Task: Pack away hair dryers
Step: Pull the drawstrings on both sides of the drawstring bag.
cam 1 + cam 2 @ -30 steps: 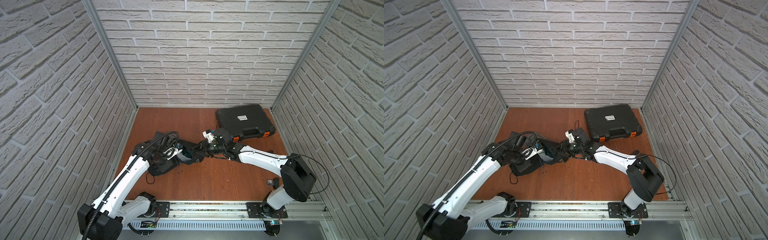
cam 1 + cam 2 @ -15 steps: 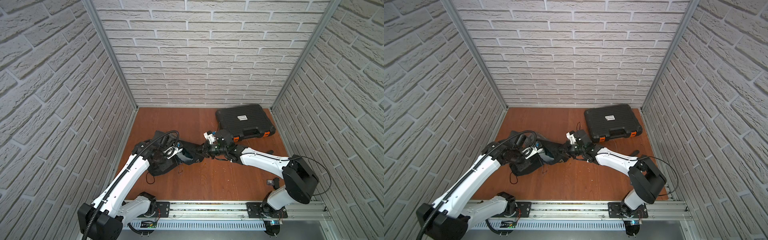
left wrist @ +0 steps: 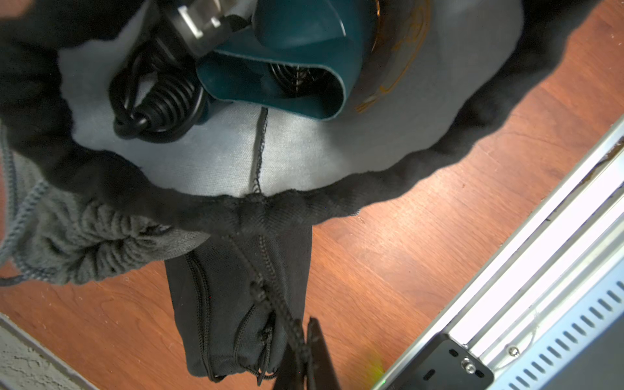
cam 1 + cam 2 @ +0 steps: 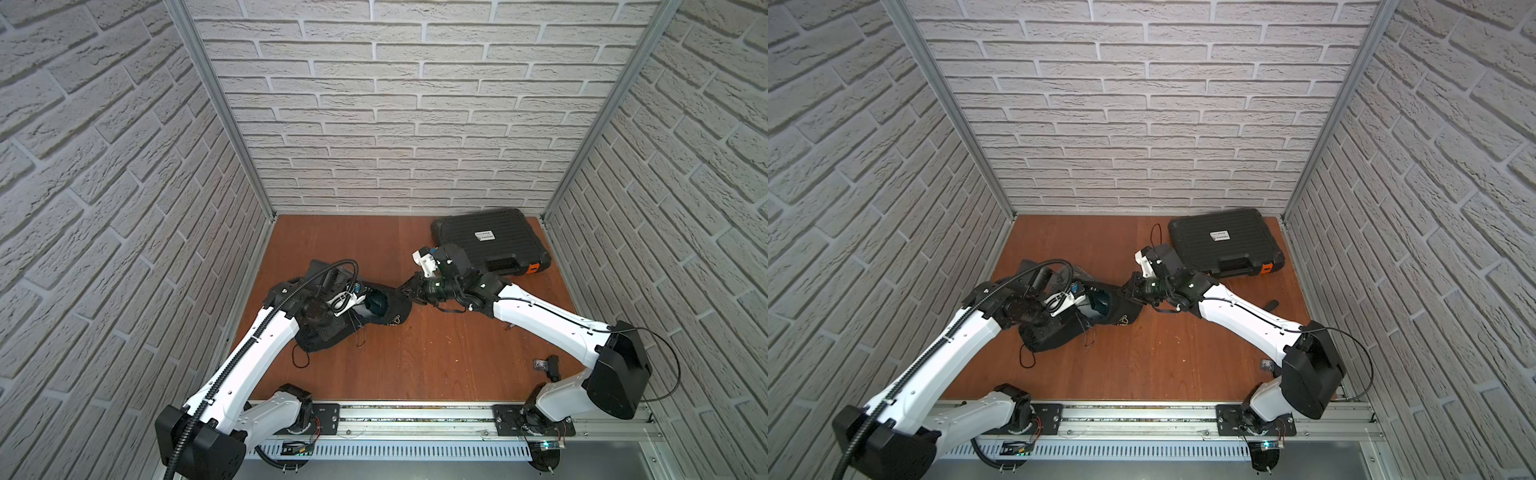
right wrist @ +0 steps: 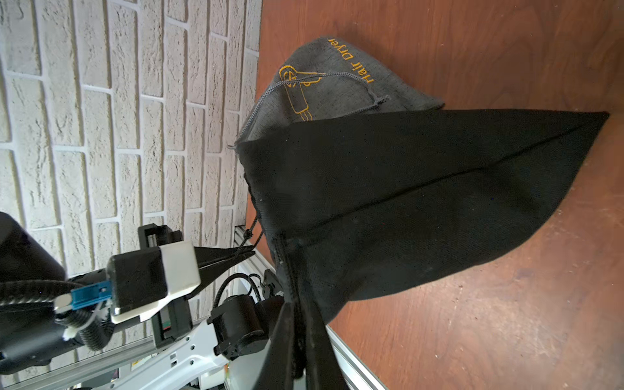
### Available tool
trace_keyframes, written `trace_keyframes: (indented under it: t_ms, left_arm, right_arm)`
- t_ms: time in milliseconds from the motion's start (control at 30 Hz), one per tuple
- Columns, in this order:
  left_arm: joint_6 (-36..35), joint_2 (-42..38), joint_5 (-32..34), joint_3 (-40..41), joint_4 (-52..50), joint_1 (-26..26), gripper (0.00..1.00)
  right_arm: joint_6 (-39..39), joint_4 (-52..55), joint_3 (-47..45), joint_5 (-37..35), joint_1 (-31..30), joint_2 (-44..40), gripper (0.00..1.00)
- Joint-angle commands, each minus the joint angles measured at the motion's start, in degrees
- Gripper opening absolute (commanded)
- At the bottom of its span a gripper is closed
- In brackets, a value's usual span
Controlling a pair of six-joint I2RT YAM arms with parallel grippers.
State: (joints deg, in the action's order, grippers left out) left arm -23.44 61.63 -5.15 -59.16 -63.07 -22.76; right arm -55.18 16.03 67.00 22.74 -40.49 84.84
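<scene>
My left gripper (image 3: 305,353) pinched the drawstring (image 3: 275,305), my right gripper (image 5: 299,317) the rim of the limp pouch (image 5: 422,202), since the hard, slick hair dryer (image 3: 304,44) inside seemed easier handled through cloth.

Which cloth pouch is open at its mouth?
The black pouch, gaping wide with a teal hair dryer inside; the grey pouch beside it is drawn shut.
</scene>
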Motion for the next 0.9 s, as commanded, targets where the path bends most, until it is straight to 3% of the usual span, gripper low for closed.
trace_keyframes:
  t_ms: [0,567,867]
  left_arm:
    - [-1.01,0.00,0.36,-2.30,-1.04,0.44,0.00]
    - [-1.83,5.65,3.72,-26.80,-2.62,2.09,0.00]
    - [-2.05,8.48,5.72,-30.62,0.20,3.18,0.00]
  right_arm:
    - [2.84,2.31,2.48,-2.08,0.21,-0.73,0.03]
    - [11.90,18.00,18.31,-12.43,6.31,-0.55,0.03]
    - [13.17,20.60,18.47,-13.16,12.23,-3.72,0.03]
